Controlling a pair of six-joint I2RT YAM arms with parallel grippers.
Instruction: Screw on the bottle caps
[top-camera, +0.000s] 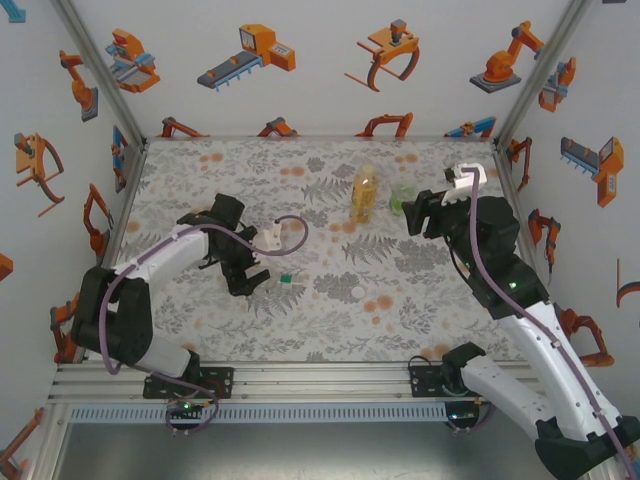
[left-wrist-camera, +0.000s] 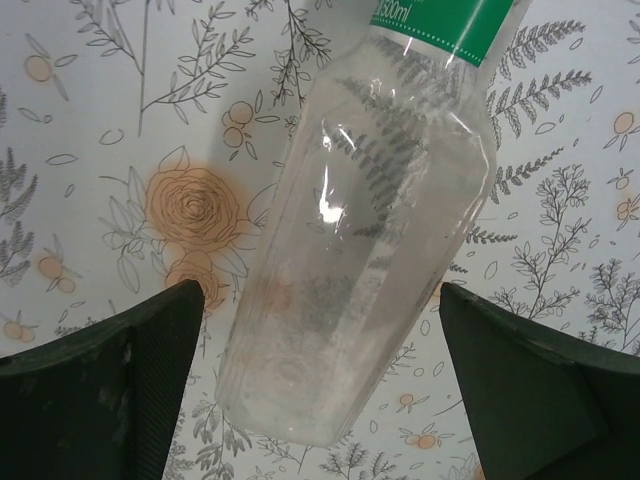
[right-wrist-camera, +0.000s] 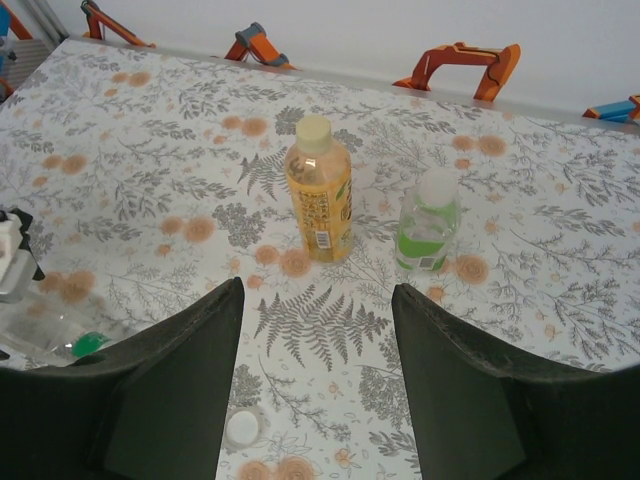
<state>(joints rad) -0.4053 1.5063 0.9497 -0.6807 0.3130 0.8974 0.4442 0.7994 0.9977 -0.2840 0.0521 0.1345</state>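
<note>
left end effector (left-wrist-camera: 320, 292) open, gaps beside clear bottle (left-wrist-camera: 385, 190) | right end effector (right-wrist-camera: 318, 290) open, apart from amber bottle (right-wrist-camera: 318, 200)

— Where do my bottles stand?
— I see the amber-yellow plastic bottle (right-wrist-camera: 318, 200) upright, far across the table (right-wrist-camera: 150, 150), with its pale yellowish screw cap (right-wrist-camera: 312, 130) on top. Just to its right stands the shorter greenish-clear bottle (right-wrist-camera: 428, 230). Its top is whitish, and I can't tell if it is capped.
— And the third?
— The clear plastic bottle with a green label band (left-wrist-camera: 370, 250) lies on its side, the band near its mouth end. A small white round cap (right-wrist-camera: 241, 428) lies loose and flat.
</note>
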